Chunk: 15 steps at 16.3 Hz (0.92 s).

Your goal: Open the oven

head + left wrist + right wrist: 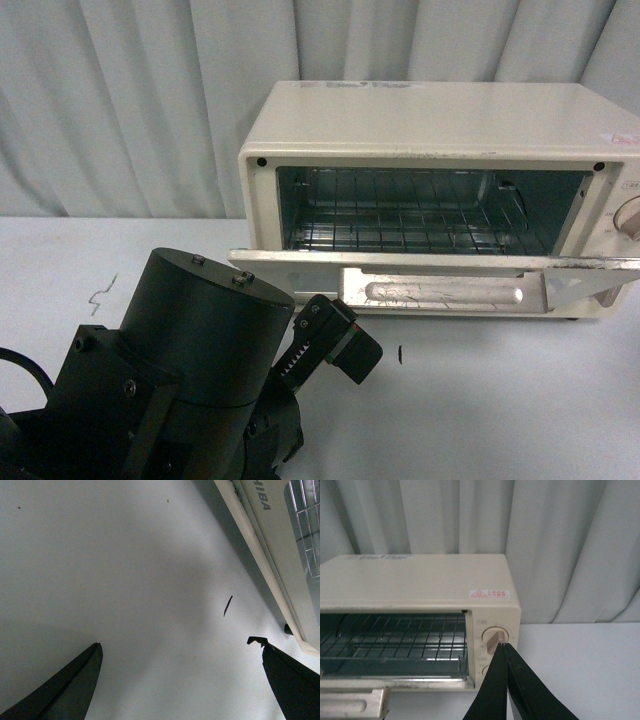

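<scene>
I read the letters "HIBA" on the oven door [270,516], red triangle sticker [490,594] on top of the oven [420,577], its print too small for me

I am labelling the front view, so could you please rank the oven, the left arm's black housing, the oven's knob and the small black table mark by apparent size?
1. oven
2. left arm's black housing, though its nearness to the camera enlarges it
3. knob, partly cut off by the picture edge
4. black mark
</scene>
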Available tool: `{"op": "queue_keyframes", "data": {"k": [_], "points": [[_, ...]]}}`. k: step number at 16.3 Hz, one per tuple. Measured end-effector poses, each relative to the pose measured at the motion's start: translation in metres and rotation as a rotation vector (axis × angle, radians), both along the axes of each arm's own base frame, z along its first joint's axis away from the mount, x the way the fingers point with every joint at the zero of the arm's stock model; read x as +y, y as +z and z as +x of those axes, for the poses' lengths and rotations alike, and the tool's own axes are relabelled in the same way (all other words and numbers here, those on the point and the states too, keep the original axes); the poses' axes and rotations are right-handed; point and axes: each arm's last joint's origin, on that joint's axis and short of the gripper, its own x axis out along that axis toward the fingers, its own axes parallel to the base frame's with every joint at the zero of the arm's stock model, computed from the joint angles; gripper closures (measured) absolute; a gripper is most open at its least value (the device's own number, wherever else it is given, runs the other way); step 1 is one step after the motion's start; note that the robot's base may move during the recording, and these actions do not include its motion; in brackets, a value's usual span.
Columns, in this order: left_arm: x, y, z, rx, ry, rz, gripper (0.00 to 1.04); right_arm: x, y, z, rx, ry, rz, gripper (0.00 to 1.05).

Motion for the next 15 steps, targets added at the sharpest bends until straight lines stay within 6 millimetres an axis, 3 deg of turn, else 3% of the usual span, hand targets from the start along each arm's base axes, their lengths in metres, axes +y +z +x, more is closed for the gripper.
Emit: {"op": "queue_keyframes", "data": {"k": [4,6,15], "points": [[0.000,0.000,0.000,0.000,0.000,0.000,0.07,-0.016,-0.010,-0.019,-0.016,-0.015,0.002,1.03],[0.000,0.000,0.000,0.000,0.000,0.000,0.07,-0.015,-0.019,-0.027,0.032,0.001,0.004,1.03],[0.000,0.000,0.000,0.000,0.000,0.000,0.07,-0.015,-0.009,-0.051,-0.013,0.000,0.004,1.03]]}}
